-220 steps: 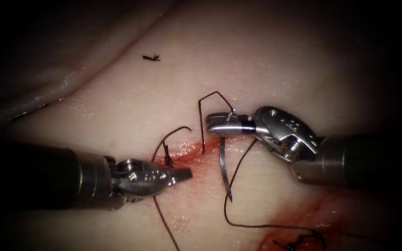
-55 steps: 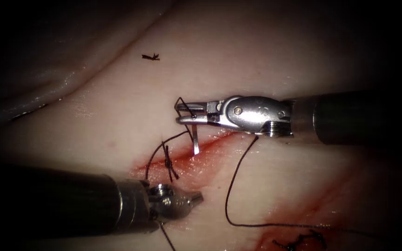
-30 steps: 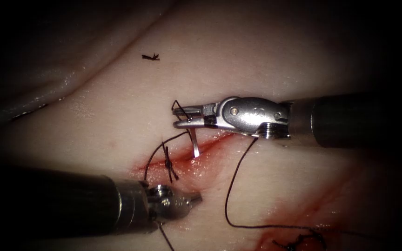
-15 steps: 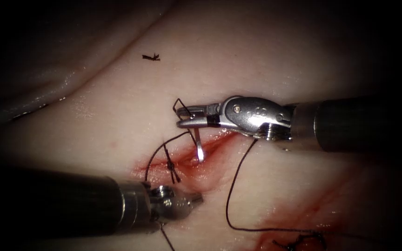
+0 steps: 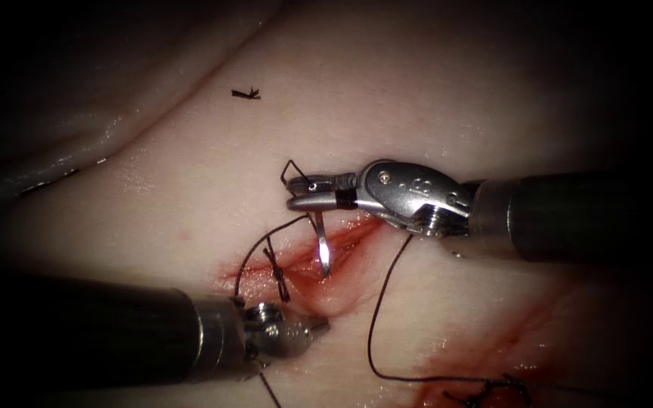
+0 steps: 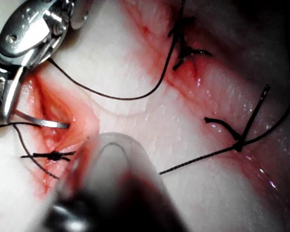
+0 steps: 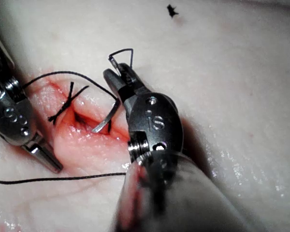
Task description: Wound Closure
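Nearest the endoscope, the left arm's steel claw (image 5: 313, 326) lay low against the pale, glistening pork tissue (image 5: 432, 113), just below the cut; its two jaws were together at the tip and nothing showed between them. A strand of thin dark thread (image 5: 376, 310) ran out from beneath it toward the lower edge of the endoscope view.

Just beyond lay the red, wet cut (image 5: 319, 261), with red fluid (image 5: 493, 347) smeared along it and further to the right. At the cut's left end sat a dark knotted stitch (image 5: 275, 264), which the left wrist view showed as a short cross of thread (image 6: 53, 155). The thin curved steel needle (image 5: 322, 245) hung point-down into the open cut; whether its tip had entered the tissue could not be told. In the left wrist view its bright shaft (image 6: 41, 123) lay across the red gap, and in the right wrist view the needle (image 7: 108, 118) curved down from the jaws into the cut.

Further back, the right arm's steel claw (image 5: 296, 193) was clamped on the needle near its thread end, on the upper side of the cut. A small loop of thread stood above the jaws, and the long strand curved away below the right tool.

Farthest off, a small cut scrap of dark thread (image 5: 245, 94) lay on bare tissue.
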